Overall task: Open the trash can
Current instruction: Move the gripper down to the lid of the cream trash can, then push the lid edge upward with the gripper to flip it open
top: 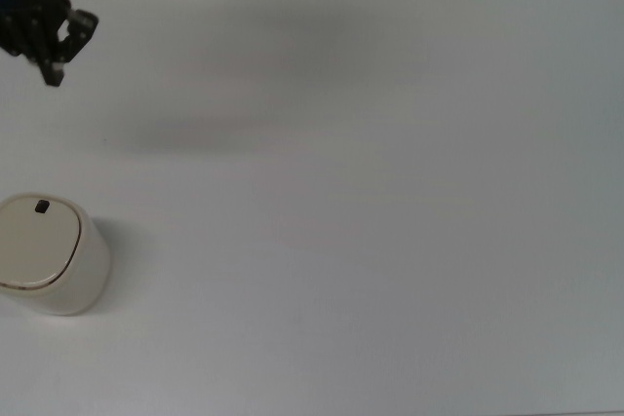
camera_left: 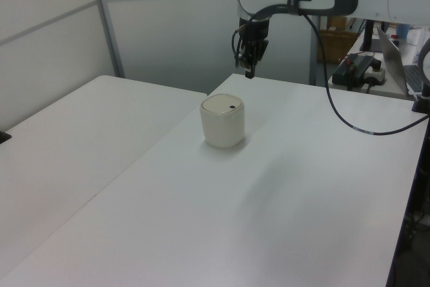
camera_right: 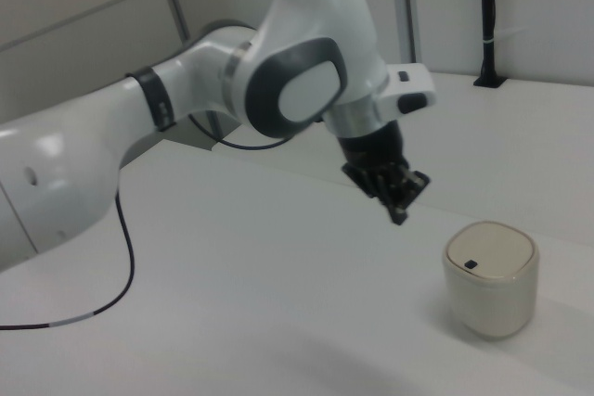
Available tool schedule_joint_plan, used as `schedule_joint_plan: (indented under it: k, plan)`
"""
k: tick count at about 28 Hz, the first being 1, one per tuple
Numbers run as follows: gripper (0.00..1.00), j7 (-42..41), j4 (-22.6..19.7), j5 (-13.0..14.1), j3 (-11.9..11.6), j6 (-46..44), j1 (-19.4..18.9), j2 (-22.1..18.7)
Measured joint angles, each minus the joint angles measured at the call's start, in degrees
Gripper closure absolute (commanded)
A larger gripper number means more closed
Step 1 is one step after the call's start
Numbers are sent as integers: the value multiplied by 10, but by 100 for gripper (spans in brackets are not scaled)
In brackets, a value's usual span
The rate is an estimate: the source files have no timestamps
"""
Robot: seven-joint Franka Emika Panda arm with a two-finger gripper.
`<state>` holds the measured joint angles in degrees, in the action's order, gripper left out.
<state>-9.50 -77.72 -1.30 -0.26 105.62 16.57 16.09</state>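
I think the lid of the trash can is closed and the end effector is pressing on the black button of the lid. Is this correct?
Not quite. The trash can lid is closed, but the end effector is not pressing the black button: the left view shows it in the air above and behind the can, well apart.

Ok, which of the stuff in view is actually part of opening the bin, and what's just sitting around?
Part of the job:
- trash can, lid down
- its black button
- gripper, held above the can

Just around:
- white table
- laptop behind it
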Motion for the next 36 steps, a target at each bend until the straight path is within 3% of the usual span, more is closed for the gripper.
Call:
schedule_joint_plan:
  k: [14,21,30,36]
  plan:
    - [100,0,-8,0,0,231,20,113]
    - [100,0,-8,0,0,281,22,160]
    - [100,0,-4,3,0,282,22,157]
    - [100,0,3,49,0,269,22,131]
